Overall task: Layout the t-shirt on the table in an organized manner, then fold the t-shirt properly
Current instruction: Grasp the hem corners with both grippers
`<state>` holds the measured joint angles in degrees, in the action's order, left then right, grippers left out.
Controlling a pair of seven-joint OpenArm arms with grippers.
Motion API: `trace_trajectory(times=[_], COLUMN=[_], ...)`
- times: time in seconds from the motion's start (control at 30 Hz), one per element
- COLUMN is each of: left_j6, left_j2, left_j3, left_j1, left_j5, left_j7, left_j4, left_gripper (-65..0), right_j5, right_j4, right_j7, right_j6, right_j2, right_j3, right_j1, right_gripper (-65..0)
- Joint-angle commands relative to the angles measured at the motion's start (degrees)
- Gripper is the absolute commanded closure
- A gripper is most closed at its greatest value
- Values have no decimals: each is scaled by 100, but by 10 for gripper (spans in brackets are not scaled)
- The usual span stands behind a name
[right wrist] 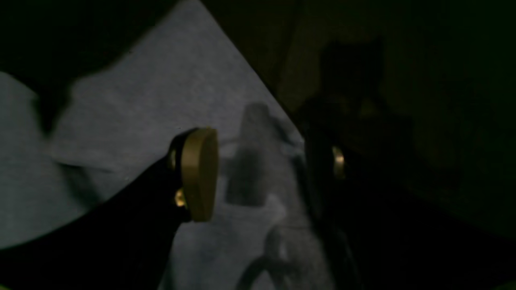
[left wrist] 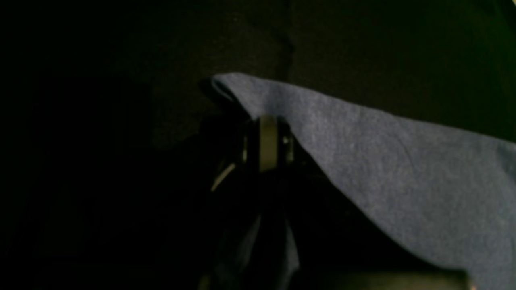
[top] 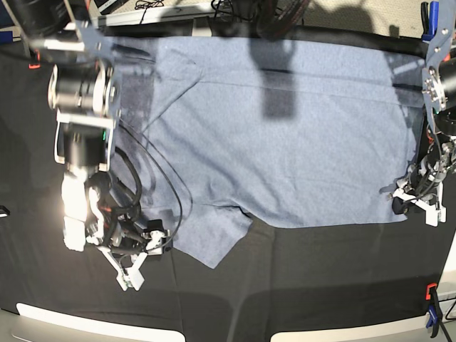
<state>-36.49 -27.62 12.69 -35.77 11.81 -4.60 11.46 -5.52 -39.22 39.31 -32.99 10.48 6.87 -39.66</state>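
T-shirt (top: 285, 135) lay spread across the far half of the table (top: 299, 285), plain side up, no lettering visible. Mostly flat, with shallow creases and a shadow patch near the far edge. One sleeve (top: 214, 239) stuck out toward the near side, lying flat on the black cloth. The other sleeve area, at the far corner on the base view's left, sat partly under the right arm and could not be read clearly.

Left gripper (top: 407, 201) was at the base view's right, on the near corner of the shirt's edge. Its fingers were closed together, pinching the t-shirt (left wrist: 403, 173) there. In the left wrist view the fabric draped off the closed fingers (left wrist: 268, 141) in a raised fold, slightly off the table (left wrist: 363, 52).

Right gripper (top: 132, 269) was at the base view's left, just beside the near sleeve and low over the black cloth. Its fingers stood wide apart, holding nothing. In the right wrist view one tan-padded finger (right wrist: 199, 173) hovered over the t-shirt (right wrist: 153, 100), while the other finger (right wrist: 338, 161) sat dark over the bare table (right wrist: 423, 100), so the shirt's edge ran between them. Contact with the fabric could not be told.

Black cables (top: 135, 192) looped from the right arm over the shirt's left part. Clamps were at the table edges, orange (top: 430, 291) and blue (top: 427, 14).
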Motion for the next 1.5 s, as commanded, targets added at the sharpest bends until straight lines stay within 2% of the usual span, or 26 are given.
trace_trajectory(times=[0.0, 0.13, 0.17, 0.6, 0.8, 0.97, 1.1, 1.17, 1.27, 1.3, 1.47], left_j6=[-39, -39, -39, -37, -37, -39, -39, -39, -42, -44, -46], left_j2=[-83, -83, -83, -81, -83, -81, -76, -61, 2, 33, 173], left_j3=[-4, -4, -4, -4, -4, -4, -4, -4, -4, -4, -4], left_j1=[-136, -133, -131, -120, -120, -120, -120, -120, -120, -120, -81], left_j5=[20, 20, 20, 22, 22, 24, 24, 24, 24, 24, 39], left_j7=[-9, -9, -9, -2, 22, -7, -7, -7, -4, 11, 691], left_j4=[50, 50, 50, 50, 50, 50, 50, 50, 50, 50, 50], left_gripper=[0, 0, 0, 0, 0, 0, 0, 0, 0, 0, 0], right_j5=[0, 422, 555, 658, 680, 686, 691, 693, 710, 710, 1150], right_j4=[136, 896, 1008, 1102, 1102, 1102, 1102, 1102, 1102, 1102, 1082], right_j7=[-175, -400, -463, -422, -463, -614, -667, -809, -1071, -1110, -1453], right_j6=[66, 839, 931, 942, 949, 1143, 1143, 1141, 1139, 1139, 1137], right_j2=[33, 63, 63, 61, 63, 61, 63, 63, 61, 61, 70], right_j3=[11, 11, 11, -31, -671, -984, -986, -986, -986, -986, -986], right_j1=[-313, -575, -608, -538, -297, -186, -188, -186, -188, -188, -188], right_gripper=[-332, -332, -332, -331, -331, -319, -239, -167, -24, 0, 0])
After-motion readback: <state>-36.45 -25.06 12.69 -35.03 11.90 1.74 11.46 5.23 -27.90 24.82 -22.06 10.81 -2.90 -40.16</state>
